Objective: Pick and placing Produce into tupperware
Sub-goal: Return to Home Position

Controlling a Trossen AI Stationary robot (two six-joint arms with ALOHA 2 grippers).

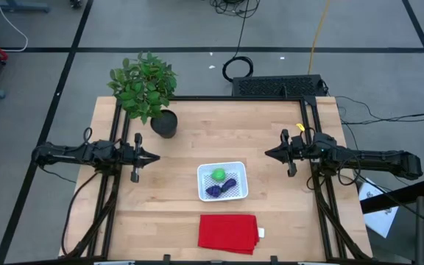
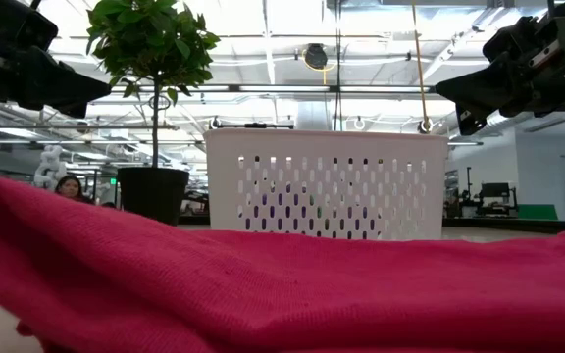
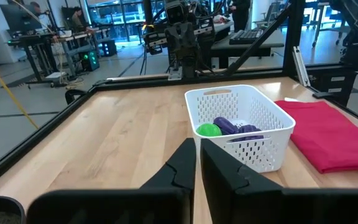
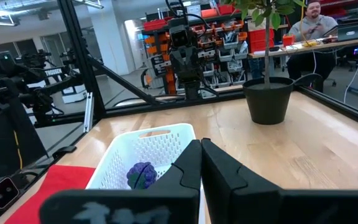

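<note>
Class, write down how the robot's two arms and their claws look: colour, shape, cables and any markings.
The left arm and right arm are slim, dark, jointed tubes with thin black cables looping beside them. The left claw and right claw each carry two matte black, wedge-shaped fingers tapering to a point. No clear markings show.

Even overhead light is flooding the wooden table [image 1: 227, 140], leaving only soft shadows (a slight one lying beside the potted plant [image 1: 146, 85]). In the low view, bright ceiling strips [image 2: 263, 88] are glaring, silhouetting the plant's leaves.
</note>
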